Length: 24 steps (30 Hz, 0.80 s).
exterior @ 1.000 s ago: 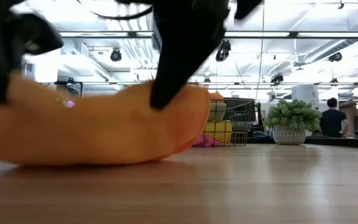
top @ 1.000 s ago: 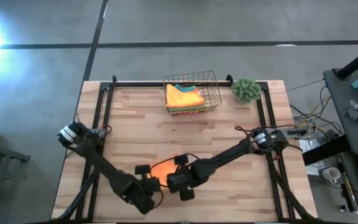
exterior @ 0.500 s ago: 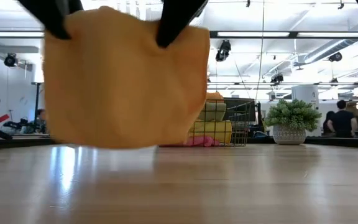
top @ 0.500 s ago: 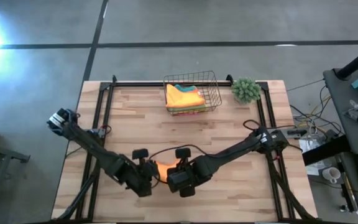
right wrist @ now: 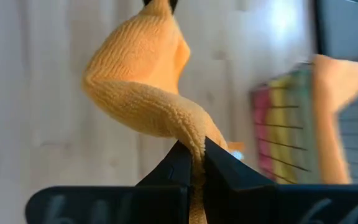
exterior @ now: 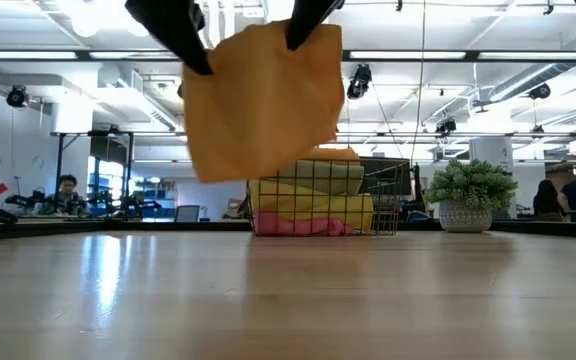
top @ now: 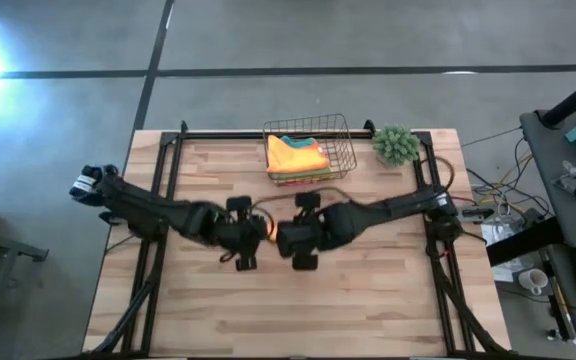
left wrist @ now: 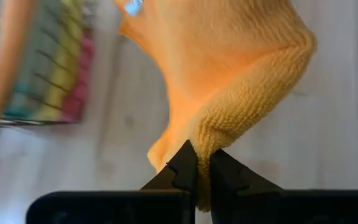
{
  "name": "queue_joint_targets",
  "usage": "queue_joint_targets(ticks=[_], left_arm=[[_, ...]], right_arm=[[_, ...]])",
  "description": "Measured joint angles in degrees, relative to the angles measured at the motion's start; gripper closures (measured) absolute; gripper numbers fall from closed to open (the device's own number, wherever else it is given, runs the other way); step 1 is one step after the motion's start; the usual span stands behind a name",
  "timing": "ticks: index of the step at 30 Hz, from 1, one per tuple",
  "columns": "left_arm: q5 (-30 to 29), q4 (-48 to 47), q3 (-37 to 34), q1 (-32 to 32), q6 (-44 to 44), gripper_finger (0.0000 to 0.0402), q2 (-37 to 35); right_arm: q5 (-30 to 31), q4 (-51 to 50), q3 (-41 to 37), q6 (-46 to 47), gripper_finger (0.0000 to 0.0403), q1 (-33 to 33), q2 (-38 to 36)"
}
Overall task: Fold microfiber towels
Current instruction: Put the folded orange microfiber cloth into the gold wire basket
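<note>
An orange microfiber towel (exterior: pixel 263 100) hangs in the air over the middle of the table, in front of the wire basket. My left gripper (top: pixel 251 232) and my right gripper (top: pixel 286 236) are close together, each shut on the towel's upper edge. Only a sliver of the towel (top: pixel 268 231) shows between them in the high view. In the low view the left gripper (exterior: pixel 196 58) is at the towel's upper left and the right gripper (exterior: pixel 304 30) at its upper right. The other folded towels (top: pixel 296 156) lie stacked in the basket. My left gripper pinches a bunched upper corner of the towel (left wrist: pixel 211 144) between its two fingertips. The fingers come from above. The towel hangs below them, clear of the table. My right gripper pinches the other upper corner (right wrist: pixel 192 144), bunched into a fold, between its two fingertips. The fingers come from above. The towel hangs slack between the two holds, clear of the table.
A wire basket (top: pixel 340 140) stands at the table's far edge with an orange towel on top of yellow, pink and teal ones (exterior: pixel 313 205). A small green plant (top: pixel 396 144) stands to its right. Bare wood lies toward the near edge. People show in the room behind.
Both grippers have gone up and toward the table's far edge, staying shut on the orange towel. The towel, which lay bunched on the table near the near edge, has been lifted clear and now hangs spread below them, closer to the basket.
</note>
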Motion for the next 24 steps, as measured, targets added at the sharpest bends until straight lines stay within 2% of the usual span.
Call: queue_joint_targets(ticks=[10,19,24], left_arm=[[-4.72,5.17,2.33,14.35,20.2,0.04,-5.07],[-4.74,7.61,7.74,24.84,32.84,0.04,-3.17],[-4.78,14.74,8.44,29.69,37.92,0.04,-0.71]], right_arm=[[1.94,2.24,-6.24,-1.93,0.0394,-8.99,-7.88],[4.47,4.95,-6.8,-9.1,0.0394,-17.13,-11.48],[4.5,5.13,-6.96,-15.2,0.0394,-23.74,-13.33]])
